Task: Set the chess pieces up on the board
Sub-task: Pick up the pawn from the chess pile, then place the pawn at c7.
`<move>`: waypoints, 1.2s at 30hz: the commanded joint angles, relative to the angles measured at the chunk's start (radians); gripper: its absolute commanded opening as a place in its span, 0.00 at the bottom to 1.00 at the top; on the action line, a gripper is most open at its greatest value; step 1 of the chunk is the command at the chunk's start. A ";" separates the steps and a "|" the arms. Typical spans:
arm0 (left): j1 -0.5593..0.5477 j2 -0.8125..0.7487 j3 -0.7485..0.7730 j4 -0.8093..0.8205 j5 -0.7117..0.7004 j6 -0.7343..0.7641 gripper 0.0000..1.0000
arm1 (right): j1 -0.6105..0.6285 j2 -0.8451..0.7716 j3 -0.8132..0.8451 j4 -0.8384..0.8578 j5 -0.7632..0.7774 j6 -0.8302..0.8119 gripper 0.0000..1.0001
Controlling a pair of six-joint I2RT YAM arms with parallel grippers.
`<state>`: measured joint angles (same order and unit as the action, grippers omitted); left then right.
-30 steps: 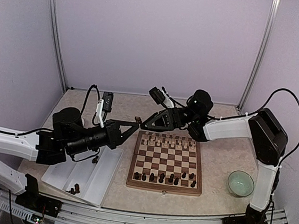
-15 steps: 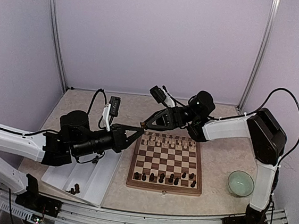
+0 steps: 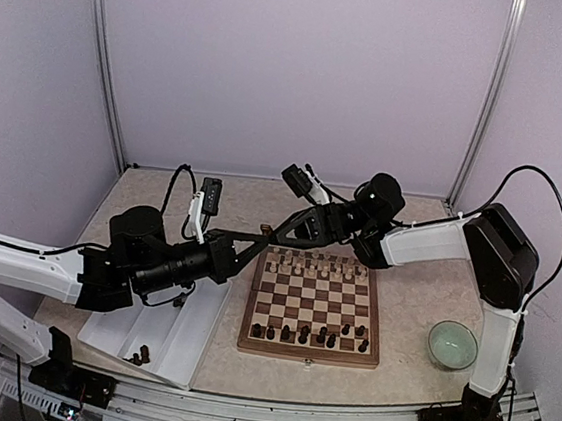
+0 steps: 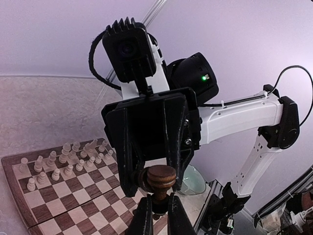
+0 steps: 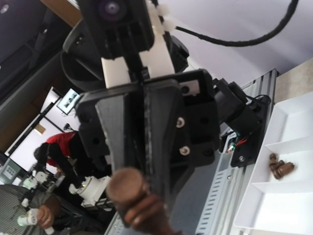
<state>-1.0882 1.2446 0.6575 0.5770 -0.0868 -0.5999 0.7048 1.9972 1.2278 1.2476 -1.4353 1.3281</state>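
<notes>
A dark chess piece (image 4: 161,178) hangs in the air over the far left corner of the board (image 3: 247,313). My left gripper (image 4: 157,208) is shut on its stem, with the round base pointing away from it. My right gripper (image 3: 276,234) faces the left one tip to tip, and its fingers (image 4: 128,176) are closing around that base. In the right wrist view the piece (image 5: 129,193) shows blurred and close at the bottom. More dark pieces (image 3: 303,334) stand on the board's near rows. A few lie in the tray (image 3: 139,357).
Cream-white pieces (image 3: 315,266) fill the board's two far rows. A white divided tray (image 3: 163,324) lies left of the board under my left arm. A green glass bowl (image 3: 452,344) sits to the board's right.
My left gripper barely moved, holding the piece up at the right gripper. The right gripper's jaws narrowed around the piece's base.
</notes>
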 commanded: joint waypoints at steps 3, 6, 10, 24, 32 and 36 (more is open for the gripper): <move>-0.006 -0.003 0.008 0.026 -0.003 0.004 0.01 | 0.001 0.004 -0.008 0.035 0.002 0.007 0.26; -0.005 0.004 0.008 0.024 -0.001 0.000 0.01 | -0.005 0.009 -0.008 0.049 0.006 0.021 0.22; -0.006 0.009 0.010 0.020 -0.001 0.000 0.01 | -0.013 0.017 -0.004 0.059 0.010 0.030 0.16; 0.023 -0.020 0.134 -0.277 -0.056 0.080 0.01 | -0.102 -0.088 0.019 -0.507 0.014 -0.462 0.00; 0.206 -0.071 0.194 -0.572 0.015 0.097 0.01 | -0.131 -0.197 0.311 -1.796 0.468 -1.575 0.00; 0.221 -0.103 0.175 -0.619 0.011 0.114 0.01 | -0.128 -0.229 0.365 -2.040 0.760 -1.869 0.00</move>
<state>-0.8742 1.1786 0.8272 0.0681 -0.1005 -0.5194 0.5674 1.8187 1.5497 -0.3092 -1.0191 -0.0536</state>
